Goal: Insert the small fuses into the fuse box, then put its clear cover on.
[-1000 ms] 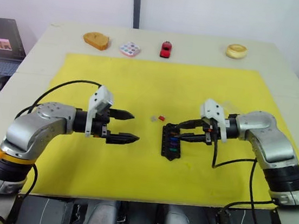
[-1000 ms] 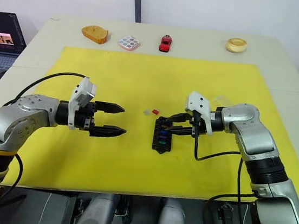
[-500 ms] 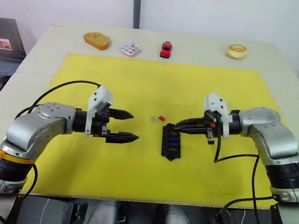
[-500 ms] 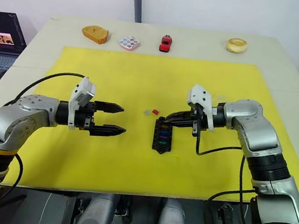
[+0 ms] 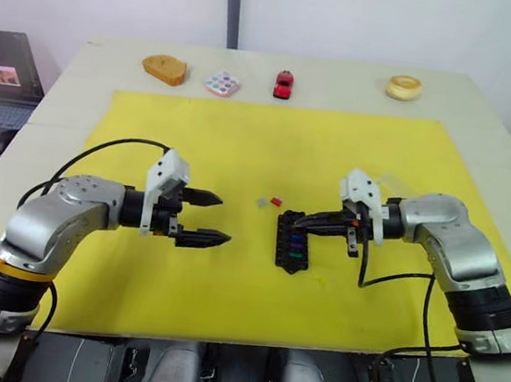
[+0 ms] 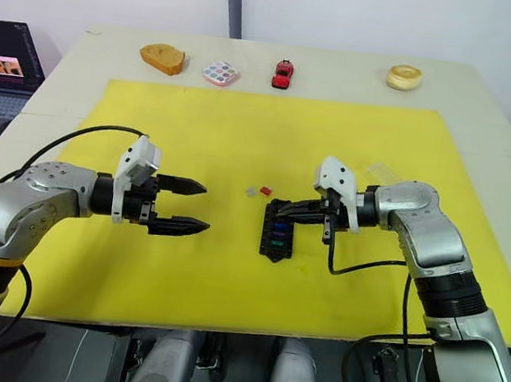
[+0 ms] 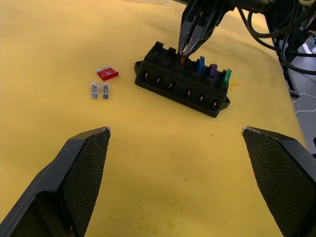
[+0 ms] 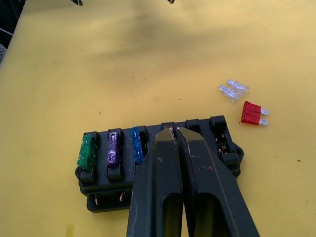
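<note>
Yellow mat on beige table

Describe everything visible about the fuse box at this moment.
The fuse box is a black plastic block lying flat on the yellow mat. Green, purple and blue fuses stand in adjacent slots, and the right gripper, shut, presses an orange-tan one into the next. The last slots look empty. Red and grey fuses lie beside it.

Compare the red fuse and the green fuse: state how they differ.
The red fuse lies flat and loose on the yellow mat, beside the fuse box; the green fuse stands seated in an end slot of that box. They also differ in colour. Both are small blade fuses, and neither is held by a gripper.
</note>
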You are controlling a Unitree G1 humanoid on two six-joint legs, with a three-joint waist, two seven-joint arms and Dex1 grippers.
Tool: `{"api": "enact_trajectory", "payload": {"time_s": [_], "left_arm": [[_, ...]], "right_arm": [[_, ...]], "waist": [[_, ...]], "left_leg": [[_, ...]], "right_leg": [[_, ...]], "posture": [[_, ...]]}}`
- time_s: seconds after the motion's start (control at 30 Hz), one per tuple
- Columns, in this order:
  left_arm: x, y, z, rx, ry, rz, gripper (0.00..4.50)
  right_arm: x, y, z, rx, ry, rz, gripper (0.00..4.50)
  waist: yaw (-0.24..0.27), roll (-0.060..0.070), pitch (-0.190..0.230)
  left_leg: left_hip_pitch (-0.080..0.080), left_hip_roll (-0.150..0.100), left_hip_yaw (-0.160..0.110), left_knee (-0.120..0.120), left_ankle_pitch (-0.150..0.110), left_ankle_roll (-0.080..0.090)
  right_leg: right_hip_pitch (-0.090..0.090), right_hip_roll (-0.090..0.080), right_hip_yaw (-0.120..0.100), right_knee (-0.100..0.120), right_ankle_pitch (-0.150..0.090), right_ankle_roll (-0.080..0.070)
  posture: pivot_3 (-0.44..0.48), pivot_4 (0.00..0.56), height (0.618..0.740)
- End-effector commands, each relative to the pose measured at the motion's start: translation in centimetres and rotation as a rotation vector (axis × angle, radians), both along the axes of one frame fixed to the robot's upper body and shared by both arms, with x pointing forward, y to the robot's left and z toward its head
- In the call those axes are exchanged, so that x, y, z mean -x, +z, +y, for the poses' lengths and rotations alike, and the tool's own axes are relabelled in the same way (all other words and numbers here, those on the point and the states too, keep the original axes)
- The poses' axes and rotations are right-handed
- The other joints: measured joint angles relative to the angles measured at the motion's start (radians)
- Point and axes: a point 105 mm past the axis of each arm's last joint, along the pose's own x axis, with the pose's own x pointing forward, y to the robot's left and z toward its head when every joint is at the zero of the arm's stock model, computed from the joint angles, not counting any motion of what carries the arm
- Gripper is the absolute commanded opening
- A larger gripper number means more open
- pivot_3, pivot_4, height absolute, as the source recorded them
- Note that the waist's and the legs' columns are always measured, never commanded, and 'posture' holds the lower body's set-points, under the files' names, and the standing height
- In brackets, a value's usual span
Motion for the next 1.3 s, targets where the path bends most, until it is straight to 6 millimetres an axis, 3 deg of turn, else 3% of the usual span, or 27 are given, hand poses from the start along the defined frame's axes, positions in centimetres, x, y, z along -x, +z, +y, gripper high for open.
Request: {"api": "enact_trajectory", "payload": {"time_s": [0.03, 0.4, 0.57, 0.73, 0.9, 1.03, 1.2, 1.23, 1.3], "left_arm": [[0.3, 0.9, -0.3, 0.002, -0.026, -0.042, 4.50], [0.1, 1.0, -0.1, 0.007, -0.015, -0.045, 4.50], [0.1, 1.1, 0.4, 0.030, 0.014, -0.059, 4.50], [-0.2, 1.8, 2.2, 0.041, 0.103, -0.101, 4.50], [-2.0, 4.9, 6.1, 0.028, 0.227, -0.162, 4.50], [-2.6, 6.3, 10.6, 0.055, 0.390, -0.175, 4.50], [-2.8, 4.7, 14.1, 0.052, 0.540, -0.166, 4.50], [-2.8, 4.3, 14.4, 0.051, 0.551, -0.163, 4.50], [-2.9, 3.8, 14.7, 0.056, 0.567, -0.160, 4.50]], "right_arm": [[0.4, -0.6, -0.1, 0.042, 0.011, -0.011, 0.08], [0.5, -2.9, -0.8, 0.118, -0.016, 0.034, 0.08], [0.3, 0.6, 0.3, -0.071, -0.034, 0.031, 0.08], [1.8, 4.1, 0.5, -0.199, -0.031, 0.038, 0.08], [0.1, 6.7, -2.5, -0.246, -0.223, -0.020, 0.08], [-1.9, 7.7, -9.5, -0.248, -0.549, -0.133, 1.50], [-2.3, 7.4, -14.6, -0.273, -0.775, -0.184, 4.15], [-2.3, 7.2, -15.1, -0.277, -0.798, -0.185, 4.46], [-2.5, 6.6, -15.9, -0.281, -0.835, -0.178, 4.46]], "waist": [[0.001, 0.000, 0.000], [0.001, -0.001, -0.001], [0.000, -0.001, -0.001], [0.001, 0.000, 0.000], [0.008, 0.000, 0.000], [0.015, 0.000, 0.000], [0.014, 0.000, 0.000], [0.013, 0.000, 0.000], [0.013, 0.000, 0.000]], "left_leg": [[0.000, 0.000, 0.000, 0.000, 0.000, 0.000], [0.002, 0.000, -0.001, 0.000, 0.000, 0.000], [0.002, 0.000, -0.001, 0.000, 0.000, 0.000], [0.001, 0.000, -0.001, 0.000, 0.000, 0.000], [0.001, -0.001, -0.001, 0.000, 0.000, 0.000], [0.000, -0.002, 0.000, -0.001, -0.001, 0.001], [0.000, -0.002, 0.002, -0.002, -0.001, 0.001], [0.000, -0.002, 0.002, -0.002, -0.001, 0.001], [0.000, -0.001, 0.002, -0.002, -0.001, 0.001]], "right_leg": [[0.000, 0.000, 0.000, 0.000, 0.000, 0.000], [0.002, 0.000, 0.000, 0.000, -0.001, -0.001], [0.002, 0.000, 0.000, 0.000, -0.002, -0.003], [0.000, -0.004, -0.001, 0.000, 0.000, 0.000], [-0.004, -0.006, -0.002, 0.000, -0.002, -0.003], [-0.005, -0.007, -0.002, -0.001, -0.002, -0.003], [-0.001, -0.005, -0.002, 0.000, 0.000, 0.000], [-0.001, -0.006, -0.002, 0.000, 0.000, -0.001], [-0.002, -0.006, -0.002, 0.000, 0.000, -0.001]], "posture": [[0.000, 0.150, 0.740], [0.000, 0.150, 0.740], [0.000, 0.150, 0.740], [0.000, 0.150, 0.740], [0.000, 0.150, 0.740], [0.000, 0.150, 0.740], [0.000, 0.150, 0.740], [0.000, 0.150, 0.740], [0.000, 0.150, 0.740]]}}
